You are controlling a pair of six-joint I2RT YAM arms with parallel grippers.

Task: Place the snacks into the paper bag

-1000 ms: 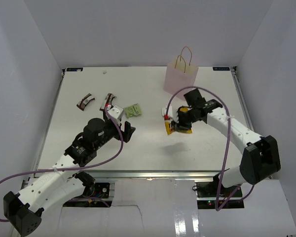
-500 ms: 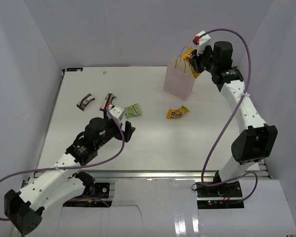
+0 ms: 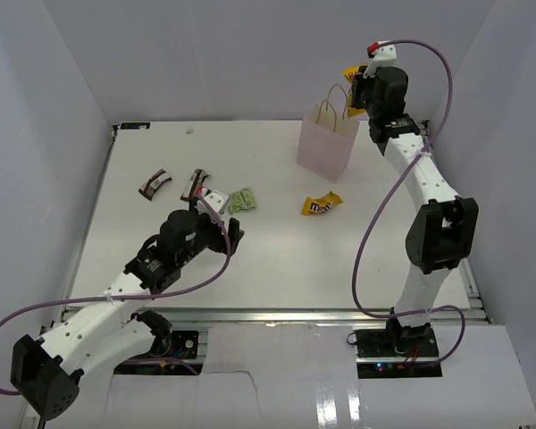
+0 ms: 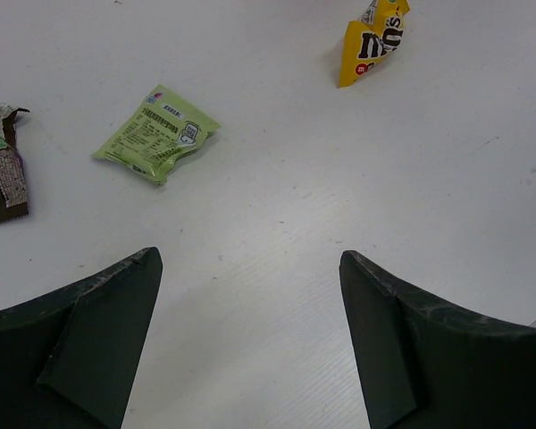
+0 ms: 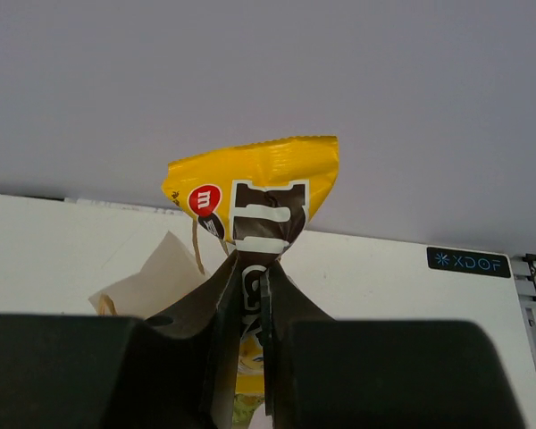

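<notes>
The pale pink paper bag (image 3: 326, 141) stands upright at the back of the table. My right gripper (image 3: 358, 92) is shut on a yellow candy bag (image 3: 351, 73) and holds it in the air above the paper bag's right edge. In the right wrist view the candy bag (image 5: 259, 192) sticks out of the pinched fingers (image 5: 221, 295), over the paper bag's open top (image 5: 147, 288). A second yellow bag (image 3: 320, 205), a green pouch (image 3: 242, 200) and two brown bars (image 3: 154, 184) (image 3: 195, 183) lie on the table. My left gripper (image 3: 233, 235) is open and empty, just near the green pouch (image 4: 156, 134).
White walls close in the table on three sides. The left wrist view shows the yellow bag (image 4: 371, 45) at the top and one brown bar (image 4: 2, 165) at the left edge. The right arm stretches up along the table's right side.
My right gripper has picked one yellow bag off the table and lifted it above the paper bag, now much higher. The left arm has shifted a little.
</notes>
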